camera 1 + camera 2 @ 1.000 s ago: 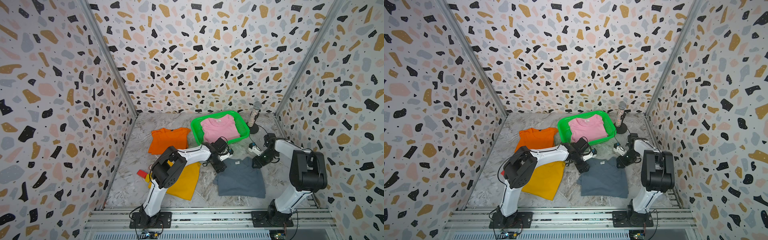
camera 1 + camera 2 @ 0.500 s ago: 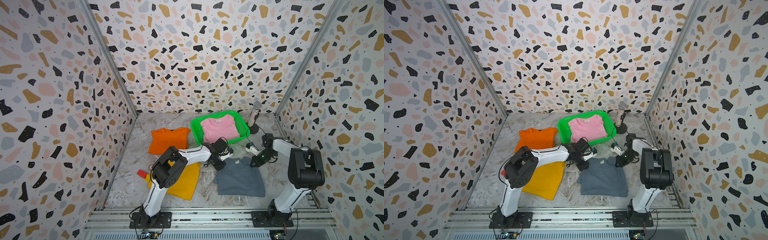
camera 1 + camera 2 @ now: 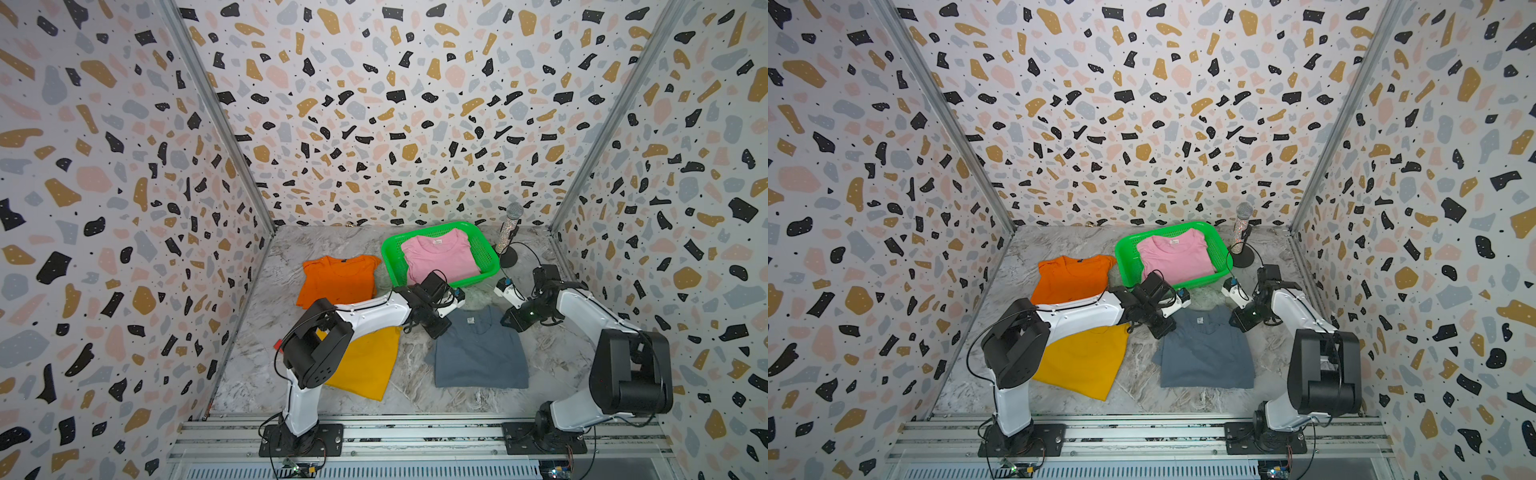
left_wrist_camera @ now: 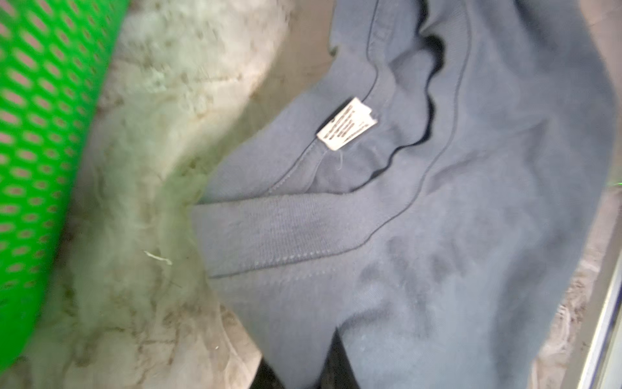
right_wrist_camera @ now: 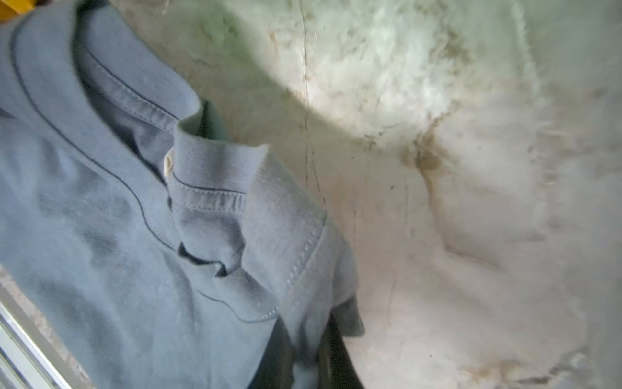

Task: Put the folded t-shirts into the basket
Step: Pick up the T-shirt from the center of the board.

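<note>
- orange t-shirt (image 3: 338,279) and mustard yellow t-shirt (image 3: 368,363) lie flat on the marble tabletop (image 3: 320,243), unmoved over the last second; both are yet to be handled
- left gripper (image 3: 440,329) stood spread at the grey-blue t-shirt (image 3: 480,353) a second ago; it has now closed and pinches the shoulder corner on its side; the left wrist view shows cloth gathered in beside a dark finger (image 4: 336,370)
- the grey-blue t-shirt lies on the tabletop just in front of the green basket (image 3: 484,249), apart from it; it is flat except for puckers round the collar
- the basket already holds the pink t-shirt (image 3: 440,259); one of four is in
- right gripper (image 3: 513,322) has likewise shut, on the other shoulder corner; the right wrist view shows the sleeve hem bunched against its fingers (image 5: 338,357)
- both grips look set, so lifting and carrying over the near wall seems next; the slack middle may sag and catch the rim
</note>
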{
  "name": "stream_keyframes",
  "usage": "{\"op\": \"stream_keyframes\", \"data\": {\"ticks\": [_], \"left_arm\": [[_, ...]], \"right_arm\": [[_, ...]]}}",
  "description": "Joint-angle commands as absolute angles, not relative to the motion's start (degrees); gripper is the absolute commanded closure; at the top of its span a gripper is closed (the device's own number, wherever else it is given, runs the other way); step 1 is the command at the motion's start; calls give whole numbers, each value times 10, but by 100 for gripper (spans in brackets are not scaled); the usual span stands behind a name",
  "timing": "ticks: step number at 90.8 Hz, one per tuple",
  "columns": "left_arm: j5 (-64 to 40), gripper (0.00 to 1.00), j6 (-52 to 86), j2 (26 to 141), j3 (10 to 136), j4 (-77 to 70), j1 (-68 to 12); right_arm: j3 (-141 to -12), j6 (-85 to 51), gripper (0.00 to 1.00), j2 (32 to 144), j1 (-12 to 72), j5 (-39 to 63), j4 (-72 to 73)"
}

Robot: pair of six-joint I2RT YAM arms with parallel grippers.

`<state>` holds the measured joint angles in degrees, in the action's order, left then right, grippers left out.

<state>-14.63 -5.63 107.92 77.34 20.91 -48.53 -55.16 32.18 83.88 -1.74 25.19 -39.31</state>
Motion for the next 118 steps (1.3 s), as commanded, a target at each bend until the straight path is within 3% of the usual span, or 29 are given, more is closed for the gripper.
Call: {"op": "stream_keyframes", "data": {"ticks": [1, 28, 56, 84, 118], "left_arm": [[-172, 100, -91, 1036, 771, 185, -473], [-178, 100, -129, 946, 765, 197, -450], [-176, 100, -138, 887, 790, 210, -397], [-169, 100, -122, 913, 864, 228, -340], [-151, 100, -85, 1053, 975, 230, -281]], "right_arm": [[-553, 315, 100, 776, -15, 280, -379], [-600, 260, 100, 690, -12, 323, -344], [-688, 218, 100, 693, -3, 324, -322], [-807, 180, 100, 787, 22, 268, -308], [-991, 156, 100, 989, 37, 212, -309]]}}
